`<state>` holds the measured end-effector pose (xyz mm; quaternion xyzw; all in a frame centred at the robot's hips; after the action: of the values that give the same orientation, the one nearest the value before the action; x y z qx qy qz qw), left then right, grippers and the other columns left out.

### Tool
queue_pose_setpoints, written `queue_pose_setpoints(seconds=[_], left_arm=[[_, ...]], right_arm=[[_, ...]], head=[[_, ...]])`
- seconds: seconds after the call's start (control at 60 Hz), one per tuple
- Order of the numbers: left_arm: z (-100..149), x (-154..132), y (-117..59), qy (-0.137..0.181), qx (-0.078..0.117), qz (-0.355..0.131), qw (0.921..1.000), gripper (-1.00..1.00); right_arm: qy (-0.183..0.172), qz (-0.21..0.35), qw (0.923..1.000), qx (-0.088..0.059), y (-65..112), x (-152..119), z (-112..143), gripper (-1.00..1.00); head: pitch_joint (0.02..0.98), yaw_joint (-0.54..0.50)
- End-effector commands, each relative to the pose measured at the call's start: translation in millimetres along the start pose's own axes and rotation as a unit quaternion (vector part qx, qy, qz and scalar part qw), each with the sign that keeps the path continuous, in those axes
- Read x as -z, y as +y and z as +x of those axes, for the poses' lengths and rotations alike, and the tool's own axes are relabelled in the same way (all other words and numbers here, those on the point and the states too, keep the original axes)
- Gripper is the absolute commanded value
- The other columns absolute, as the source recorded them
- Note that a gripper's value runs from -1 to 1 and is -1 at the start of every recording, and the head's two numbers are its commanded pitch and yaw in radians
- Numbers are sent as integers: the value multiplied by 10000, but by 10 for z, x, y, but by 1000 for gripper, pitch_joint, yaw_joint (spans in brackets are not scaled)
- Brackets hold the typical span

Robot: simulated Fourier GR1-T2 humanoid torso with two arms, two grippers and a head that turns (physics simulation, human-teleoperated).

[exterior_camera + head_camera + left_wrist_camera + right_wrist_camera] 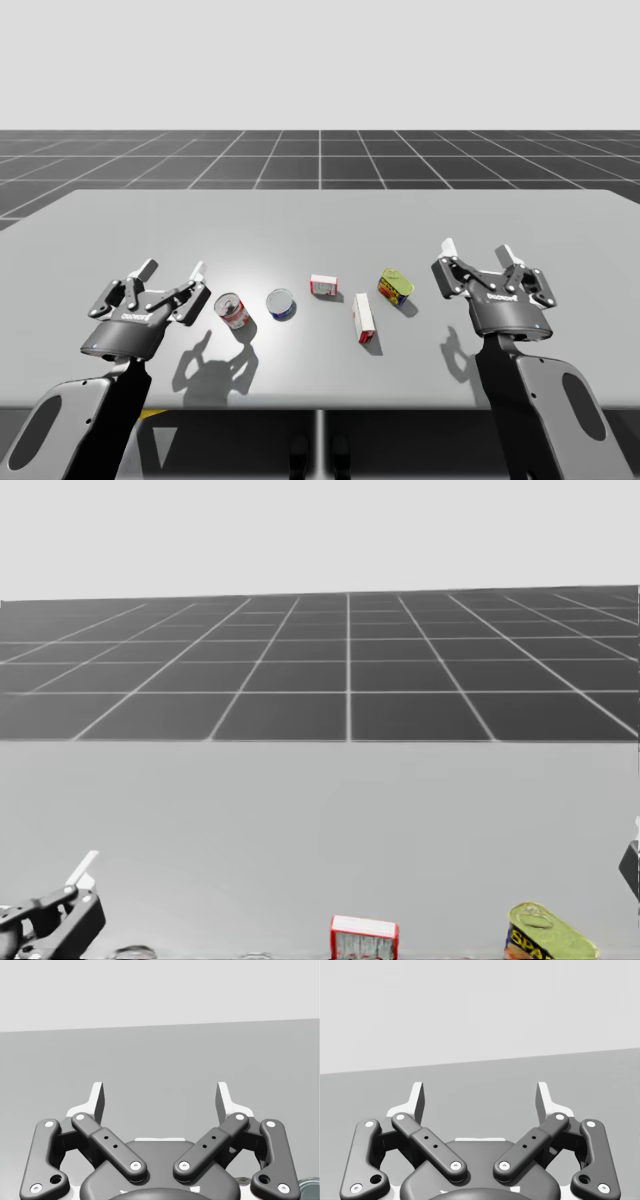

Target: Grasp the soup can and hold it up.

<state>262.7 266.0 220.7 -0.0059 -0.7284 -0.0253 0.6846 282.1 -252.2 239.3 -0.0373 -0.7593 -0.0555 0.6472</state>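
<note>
Three cans logged: red-white soup can (pixel 232 311), blue can (pixel 281 304), green can (pixel 396 287). Two boxes: short red-white box (pixel 324 285), long red-white box (pixel 364 317). Left claw (pixel 173 268), right claw (pixel 478 249): both spread apart. Grey table (pixel 320 220), dark gridded floor (pixel 320 160).

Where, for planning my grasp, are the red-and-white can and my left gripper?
red-and-white can (pixel 233 313): high view, on its side wall.
left gripper (pixel 173 270): high view, midway between its open fingertips.

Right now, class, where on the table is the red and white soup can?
In the high view, the soup can sits left of the middle, between my left hand and the blue can.
</note>
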Motion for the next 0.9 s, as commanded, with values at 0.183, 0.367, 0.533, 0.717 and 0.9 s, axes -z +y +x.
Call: queue_pose_setpoints(seconds=[0.183,0.367,0.533,0.717,0.9], left_arm=[[-3,6,8,13,29,10,10000,-1000],[4,11,11,16,34,24,10000,-1000],[12,14,2,40,1,6,10000,-1000],[76,-19,-30,33,-241,-155,9996,-1000],[238,-145,-80,84,-447,-499,9977,-1000]], right_arm=[[89,-59,9998,-161,-5,9,-31,-1000],[132,-2,9995,-274,38,2,-57,-1000],[145,40,9992,-370,70,-1,-79,-1000],[61,-64,9987,-504,71,10,-91,-1000],[61,-100,9986,-516,69,6,-100,-1000]], head=[[666,144],[791,242],[874,347],[880,373],[854,369]])
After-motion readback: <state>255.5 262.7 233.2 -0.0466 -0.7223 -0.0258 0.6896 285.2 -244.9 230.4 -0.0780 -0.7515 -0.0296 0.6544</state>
